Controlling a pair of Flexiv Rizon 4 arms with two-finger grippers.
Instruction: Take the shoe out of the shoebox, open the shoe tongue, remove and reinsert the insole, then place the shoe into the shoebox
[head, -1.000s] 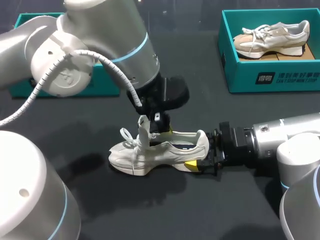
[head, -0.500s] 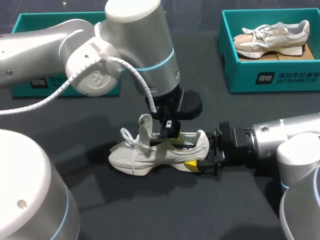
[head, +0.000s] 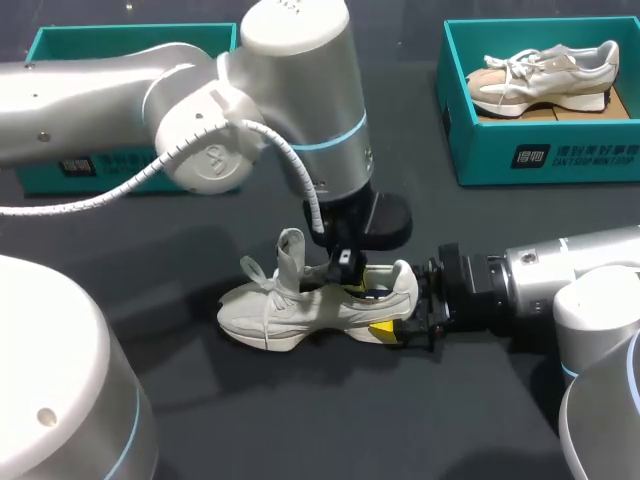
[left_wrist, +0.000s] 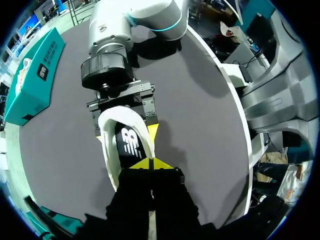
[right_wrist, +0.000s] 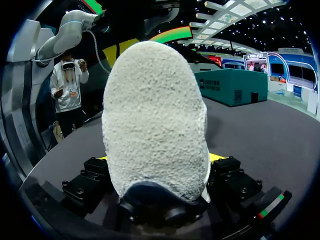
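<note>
A white shoe (head: 300, 308) sits upright on the dark table, toe to the left, with its tongue (head: 290, 252) standing up. My right gripper (head: 402, 316) is shut on the heel (right_wrist: 155, 115), one yellow-tipped finger on each side. My left gripper (head: 348, 268) comes down from above toward the shoe's opening. In the left wrist view its yellow tips (left_wrist: 150, 164) are pressed together, shut, just above the black insole (left_wrist: 131, 144). I see nothing between them. Ahead of them my right gripper (left_wrist: 122, 107) clasps the heel.
A teal shoebox (head: 530, 152) at the back right holds a second pale shoe (head: 540, 75). Another teal box (head: 130, 165) stands at the back left, partly hidden by my left arm. Bare dark table lies in front of the shoe.
My left arm has swung to the right, carrying its shut gripper from beside the tongue to over the shoe's opening near the heel. The right gripper and the shoe have stayed put.
</note>
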